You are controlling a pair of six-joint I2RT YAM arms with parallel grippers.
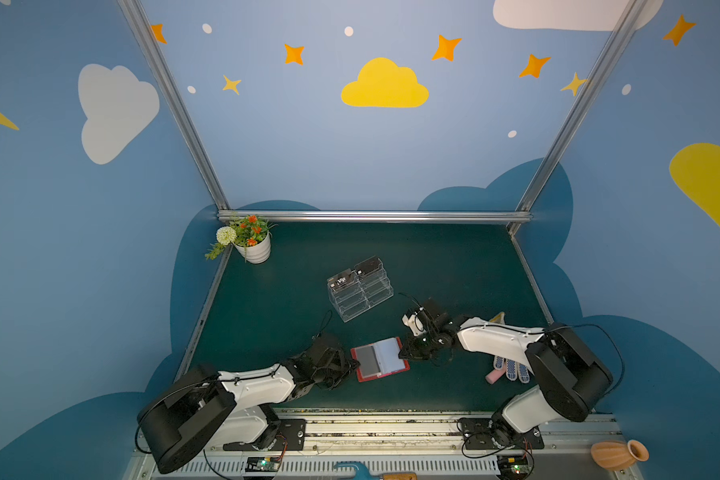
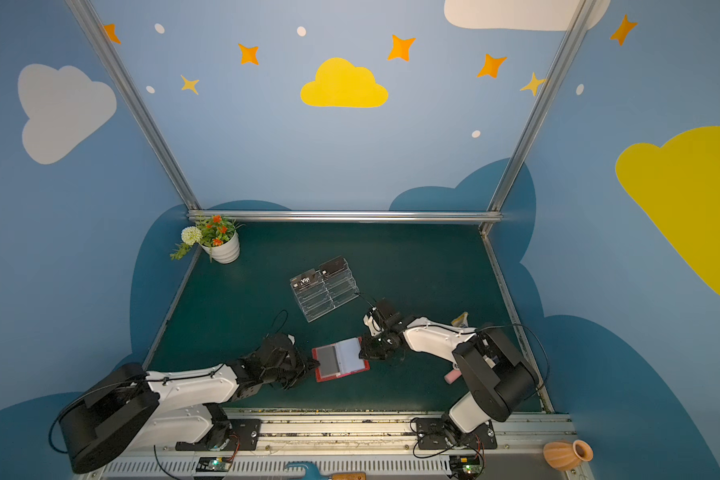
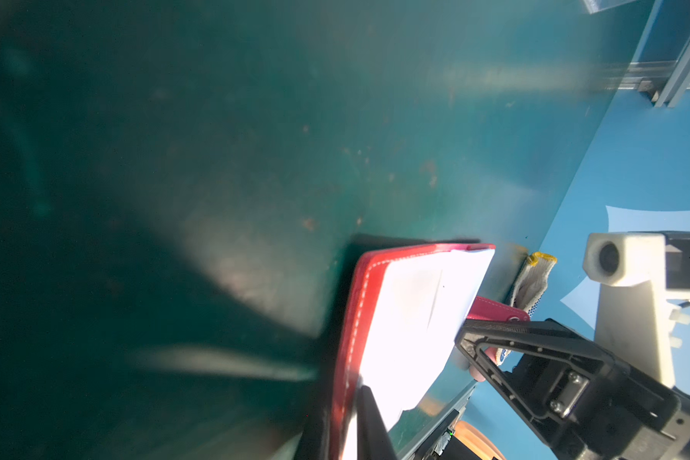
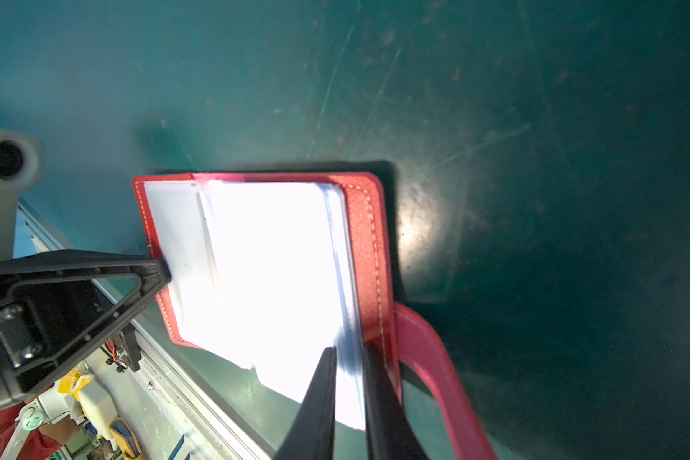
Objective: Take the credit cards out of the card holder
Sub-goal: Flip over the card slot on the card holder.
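Red and open like a little book, the holder (image 1: 380, 360) lies flat on the green counter (image 1: 267, 316), near the front, between the two arms. Its clear pages face up, and the left page shows a grey patch. A pink tab (image 4: 435, 358) curls out from the right cover, just beside the right claw (image 4: 349, 351). That claw is narrow and pinches the edge of the right-hand pages. In its wrist view the thin pages sit right between its two black fingers. The left claw (image 1: 352, 366) is at the left edge of the holder. One finger (image 4: 158, 273) touches the left page, but I cannot tell if this claw is pinching or only touching. Behind the holder, well apart from it, is a clear stand (image 1: 360, 297). Two dark cards (image 1: 341, 281) sit side by side in its top row, and one says "Vip" in white. A white pot of flowers (image 1: 255, 249) sits in the far left corner. A dotted glove (image 1: 512, 369) and a pink thing (image 1: 493, 377) lie by the right arm.
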